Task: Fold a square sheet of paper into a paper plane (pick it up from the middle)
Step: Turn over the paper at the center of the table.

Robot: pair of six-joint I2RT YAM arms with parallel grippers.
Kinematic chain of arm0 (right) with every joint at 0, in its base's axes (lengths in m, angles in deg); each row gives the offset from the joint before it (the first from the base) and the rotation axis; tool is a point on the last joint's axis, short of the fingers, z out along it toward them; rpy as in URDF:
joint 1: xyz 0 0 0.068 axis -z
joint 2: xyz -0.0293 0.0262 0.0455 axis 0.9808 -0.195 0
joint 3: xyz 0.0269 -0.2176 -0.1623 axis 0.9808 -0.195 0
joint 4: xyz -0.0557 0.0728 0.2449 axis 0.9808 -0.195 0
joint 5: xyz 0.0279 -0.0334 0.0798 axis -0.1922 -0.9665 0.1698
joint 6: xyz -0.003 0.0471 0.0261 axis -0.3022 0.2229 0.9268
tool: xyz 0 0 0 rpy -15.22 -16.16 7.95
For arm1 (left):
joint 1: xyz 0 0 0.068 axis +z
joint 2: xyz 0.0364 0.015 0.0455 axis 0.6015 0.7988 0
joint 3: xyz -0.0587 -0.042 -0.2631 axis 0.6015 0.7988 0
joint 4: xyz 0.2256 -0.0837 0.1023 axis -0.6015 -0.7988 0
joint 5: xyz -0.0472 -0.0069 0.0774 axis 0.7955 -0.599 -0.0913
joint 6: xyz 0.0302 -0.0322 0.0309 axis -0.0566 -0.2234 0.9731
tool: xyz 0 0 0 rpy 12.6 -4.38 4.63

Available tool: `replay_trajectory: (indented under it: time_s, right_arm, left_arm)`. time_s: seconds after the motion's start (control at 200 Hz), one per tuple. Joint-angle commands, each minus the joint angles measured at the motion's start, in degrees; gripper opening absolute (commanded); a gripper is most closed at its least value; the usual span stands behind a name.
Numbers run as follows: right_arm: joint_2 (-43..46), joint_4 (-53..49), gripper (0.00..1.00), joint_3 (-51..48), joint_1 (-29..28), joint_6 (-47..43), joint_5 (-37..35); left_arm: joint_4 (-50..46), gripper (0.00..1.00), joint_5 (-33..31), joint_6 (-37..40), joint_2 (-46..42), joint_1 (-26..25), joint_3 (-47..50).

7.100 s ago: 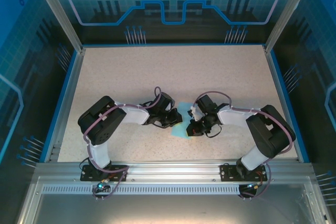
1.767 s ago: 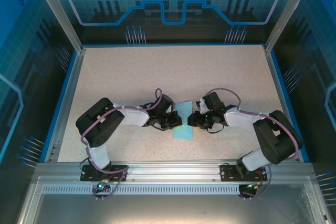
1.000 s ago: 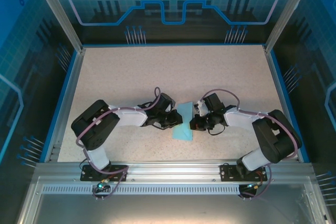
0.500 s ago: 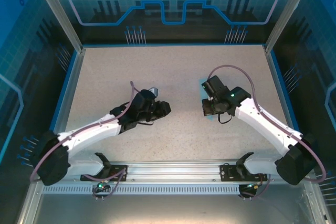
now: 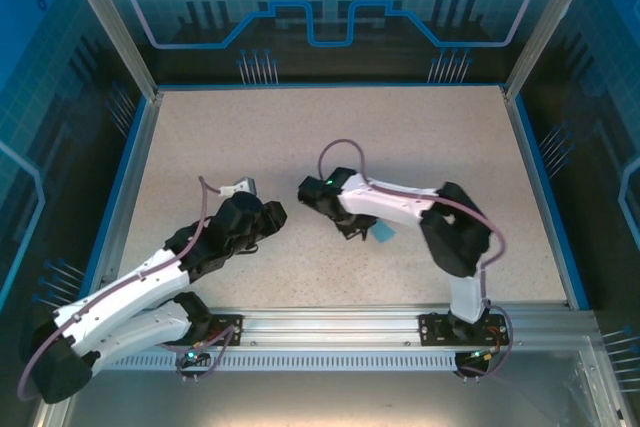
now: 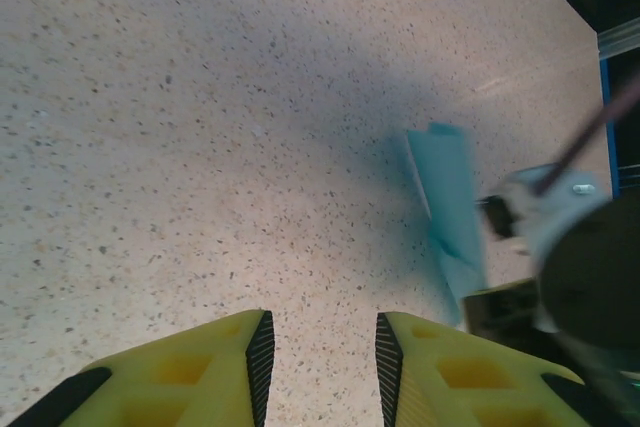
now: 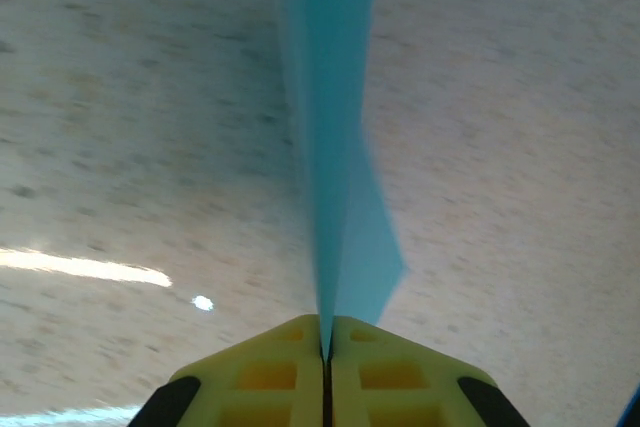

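The paper plane (image 7: 335,137) is a slim folded strip of light-blue paper, seen edge-on in the right wrist view and running straight away from the fingers. My right gripper (image 7: 326,332) is shut on its near end. From above, a small blue corner of the paper plane (image 5: 383,235) shows beside the right gripper (image 5: 355,225) near the table's middle. In the left wrist view the paper plane (image 6: 445,197) is held up over the table to the right, ahead of my left gripper (image 6: 320,347). That gripper is open over bare table with nothing between its fingers. From above, the left gripper (image 5: 268,215) sits left of the plane, apart from it.
The speckled beige table (image 5: 330,137) has a blue rim and metal frame posts at its corners. The right arm's elbow (image 5: 455,232) folds back over the near right part of the table. The left arm (image 5: 150,282) stretches low along the near left.
The right gripper has risen and turned, carrying the folded paper. The left gripper has pulled back to the left, and its jaws have opened.
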Motion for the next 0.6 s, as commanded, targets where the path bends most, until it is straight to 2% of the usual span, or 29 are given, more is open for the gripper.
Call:
replay_trajectory:
  time_s: [0.0,0.035,0.16,0.25,0.325,0.455,0.595]
  right_arm:
    - [-3.36,0.54,0.12,4.89,-2.0,1.91,7.78]
    - [-3.33,2.61,0.14,5.42,-2.4,1.25,10.61]
    - [1.55,9.58,0.43,3.27,-1.9,-1.15,18.34]
    - [9.76,16.18,0.49,-3.76,1.37,-2.79,24.08]
    - [18.64,23.84,0.58,-13.8,6.04,-4.01,29.52]
    - [24.16,33.78,0.58,-25.41,18.78,-7.93,40.85]
    - [20.24,35.13,0.53,-25.05,25.39,-14.06,47.48]
  left_arm:
    - [-4.61,0.38,-2.82,1.28,-2.46,0.45,0.69]
    - [-4.88,0.39,-2.87,1.62,-3.2,0.58,0.86]
    - [-5.31,0.43,-2.32,2.57,-4.48,0.63,1.31]
    - [-4.7,0.48,-0.48,4.08,-3.86,0.78,0.99]
    - [-3.58,0.52,2.37,5.67,-1.96,0.78,0.4]
    - [2.71,0.55,11.24,7.01,4.77,0.84,0.44]
    - [11.3,0.56,22.05,5.78,16.64,0.87,-1.09]
